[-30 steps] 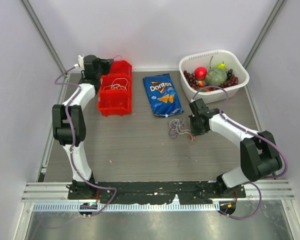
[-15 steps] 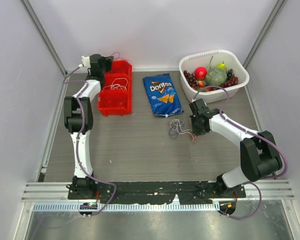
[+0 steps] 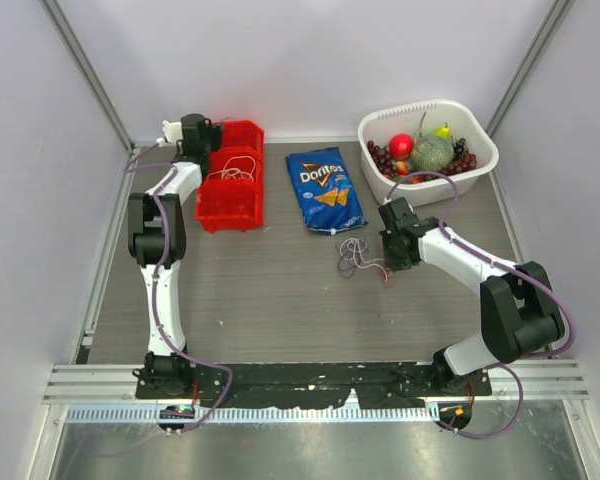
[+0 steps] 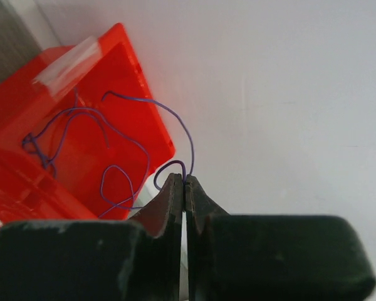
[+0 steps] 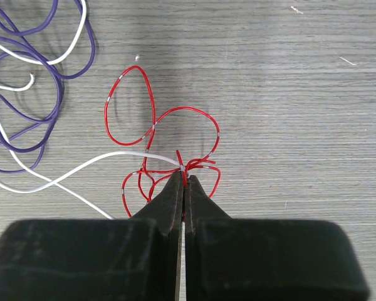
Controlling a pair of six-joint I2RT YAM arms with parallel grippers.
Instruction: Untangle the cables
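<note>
A small tangle of cables [image 3: 358,257] lies on the table right of centre. In the right wrist view it shows red loops [image 5: 163,150], a white wire [image 5: 81,169] and purple loops [image 5: 25,106]. My right gripper [image 5: 185,179] is shut on the red cable at its knot, low over the table, and shows in the top view [image 3: 392,252]. My left gripper [image 4: 183,183] is shut on a thin purple cable [image 4: 106,150] that trails into the red bin [image 4: 75,113]. It sits at the far left corner [image 3: 212,130] above the bin's back compartment.
The red bin [image 3: 232,195] also holds white wire. A blue Doritos bag [image 3: 324,188] lies at the back centre. A white basket [image 3: 480,135] of fruit stands at the back right. The back wall [image 4: 288,94] is close behind the left gripper.
The left arm has come down at the far left corner, its gripper now over the bin's rear. The right arm and the tangle have not visibly moved.
</note>
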